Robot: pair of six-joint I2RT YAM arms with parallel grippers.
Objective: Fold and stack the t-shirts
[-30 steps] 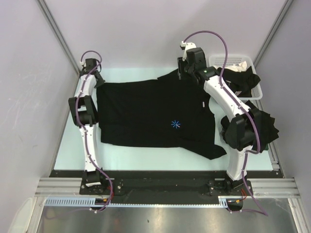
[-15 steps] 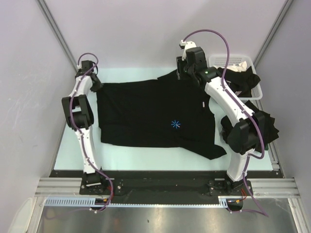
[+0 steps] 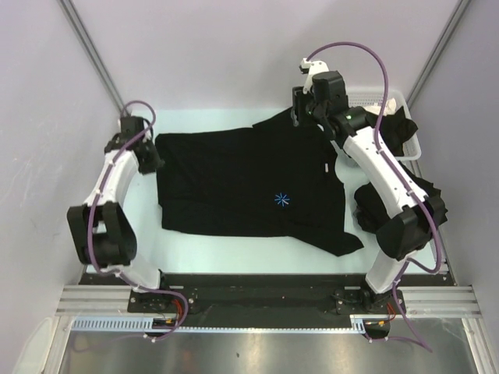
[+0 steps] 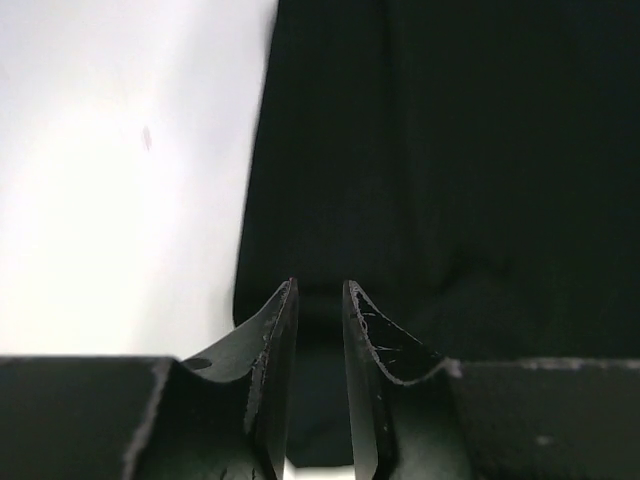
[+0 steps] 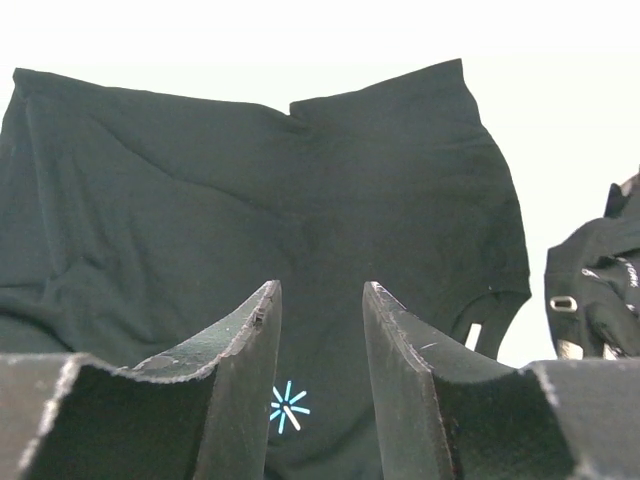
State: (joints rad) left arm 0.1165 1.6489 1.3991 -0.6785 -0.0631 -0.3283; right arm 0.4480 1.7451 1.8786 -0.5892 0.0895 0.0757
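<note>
The black t-shirt [image 3: 249,183], starburst mark [image 3: 281,199] facing up, lies spread mid-desk [image 3: 234,248], unmoved. The left tool [image 4: 318,287], slightly parted and empty, is at its left edge, with the elbow now swung nearward. The right tool [image 5: 320,288], open and empty, hovers over the far edge. Spare shirts [image 3: 427,199] and a basket [image 3: 366,92] lie to the right.

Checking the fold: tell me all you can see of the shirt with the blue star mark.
The shirt is plain black soft cloth, lying flat on the pale table, sideways, front up. A light-blue star mark sits on the chest, a small white label near the neck. One sleeve points toward the near edge.
</note>
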